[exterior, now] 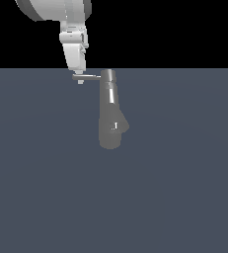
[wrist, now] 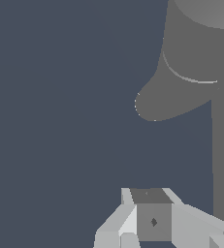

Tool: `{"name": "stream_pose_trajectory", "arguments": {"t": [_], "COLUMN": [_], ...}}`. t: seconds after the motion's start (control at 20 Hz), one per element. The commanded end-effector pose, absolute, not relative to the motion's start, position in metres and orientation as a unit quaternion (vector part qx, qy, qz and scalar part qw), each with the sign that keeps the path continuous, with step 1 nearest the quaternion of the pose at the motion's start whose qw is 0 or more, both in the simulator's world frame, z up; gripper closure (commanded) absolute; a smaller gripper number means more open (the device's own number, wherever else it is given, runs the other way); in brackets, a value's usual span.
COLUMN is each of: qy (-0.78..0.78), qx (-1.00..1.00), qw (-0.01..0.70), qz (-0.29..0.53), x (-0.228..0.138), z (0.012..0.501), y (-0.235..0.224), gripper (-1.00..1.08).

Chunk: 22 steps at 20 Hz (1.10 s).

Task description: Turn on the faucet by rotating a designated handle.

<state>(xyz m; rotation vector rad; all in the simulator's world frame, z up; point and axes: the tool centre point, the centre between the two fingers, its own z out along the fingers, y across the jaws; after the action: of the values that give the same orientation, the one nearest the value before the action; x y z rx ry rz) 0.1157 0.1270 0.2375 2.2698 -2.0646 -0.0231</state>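
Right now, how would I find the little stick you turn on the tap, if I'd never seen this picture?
Find the big grey faucet standing in the middle of the dark floor in the exterior view, fat at its near end and narrower toward its cap. From that cap, the handle sticks out toward the exterior view's left, just under the white gripper. It is the only thin straight rod, far slimmer than the faucet's body.

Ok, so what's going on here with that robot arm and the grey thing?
A white robot arm has its gripper down at the outer end of the thin grey metal rod handle, which sticks out sideways from the cap of the grey metallic faucet. The gripper appears to be at or touching the handle's tip, positioned to rotate it. Whether the fingers are open or shut isn't clear.
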Motion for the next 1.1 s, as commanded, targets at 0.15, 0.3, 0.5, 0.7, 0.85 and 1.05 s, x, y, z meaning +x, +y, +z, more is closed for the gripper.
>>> {"name": "stream_pose_trajectory", "arguments": {"t": [0.15,0.3,0.5,0.7,0.85,1.05], "qy": [-0.672,-0.672,-0.673,-0.673,-0.673,-0.673], "qx": [0.739,0.739,0.739,0.739,0.739,0.739], "qw": [0.036,0.036,0.036,0.036,0.036,0.036], "qz": [-0.007,-0.007,-0.007,-0.007,-0.007,-0.007], "x": [0.103,0.096,0.085,0.075,0.066,0.055], "z": [0.244,0.248,0.253,0.258,0.262,0.268], "y": [0.126,0.126,0.124,0.124,0.123,0.122], "gripper": [1.08,1.08,1.08,1.08,1.08,1.08]}}
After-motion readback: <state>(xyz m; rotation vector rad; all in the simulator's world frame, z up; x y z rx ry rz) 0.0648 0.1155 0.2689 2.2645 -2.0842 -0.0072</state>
